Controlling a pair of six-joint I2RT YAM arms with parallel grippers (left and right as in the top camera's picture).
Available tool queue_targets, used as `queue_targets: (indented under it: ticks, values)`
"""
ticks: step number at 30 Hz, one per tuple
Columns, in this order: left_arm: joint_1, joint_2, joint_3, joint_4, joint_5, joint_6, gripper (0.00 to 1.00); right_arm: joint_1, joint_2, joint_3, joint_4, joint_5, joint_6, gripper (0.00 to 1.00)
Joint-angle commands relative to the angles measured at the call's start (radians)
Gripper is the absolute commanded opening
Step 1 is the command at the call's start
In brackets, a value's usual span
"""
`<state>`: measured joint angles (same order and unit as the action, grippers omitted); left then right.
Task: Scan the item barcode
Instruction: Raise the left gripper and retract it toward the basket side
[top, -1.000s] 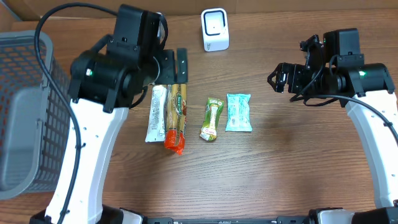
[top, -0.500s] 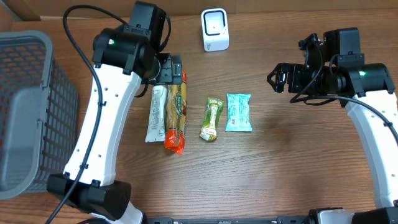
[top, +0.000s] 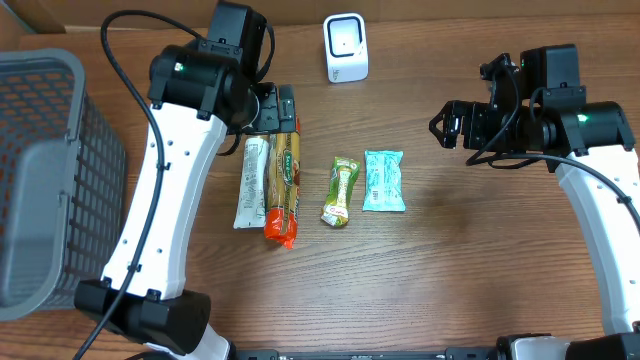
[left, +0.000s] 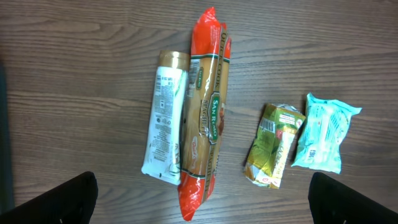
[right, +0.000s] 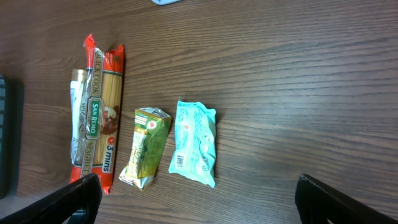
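Hovering with left gripper and right gripper both spread wide, spaghetti pack right under the left one.

A mock shop checkout is suggested by a white barcode scanner, a grey mesh basket and packaged groceries set on a wooden table.
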<state>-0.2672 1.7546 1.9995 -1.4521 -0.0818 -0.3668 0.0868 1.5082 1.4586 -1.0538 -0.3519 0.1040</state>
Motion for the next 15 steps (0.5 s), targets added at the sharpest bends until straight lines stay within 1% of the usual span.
queue_targets:
  ticks: [1, 4, 10, 12, 15]
  values:
    - [0.008, -0.074, 0.000, -0.003, 0.015, 0.009, 1.00, 0.006, -0.007, 0.027, 0.008, -0.008, -0.008, 1.00]
    - [0.008, -0.124, 0.000, -0.002, 0.001, 0.024, 0.99, 0.006, -0.007, 0.027, 0.008, -0.009, -0.008, 1.00]
    - [0.013, -0.249, -0.001, -0.011, -0.116, 0.047, 0.98, 0.006, -0.007, 0.027, 0.008, -0.009, -0.008, 1.00]
    - [0.022, -0.286, -0.001, -0.010, -0.109, 0.083, 0.98, 0.006, -0.007, 0.027, 0.008, -0.009, -0.008, 1.00]
    - [0.027, -0.301, -0.002, -0.010, -0.050, 0.155, 0.98, 0.006, -0.007, 0.027, 0.008, -0.009, -0.008, 1.00]
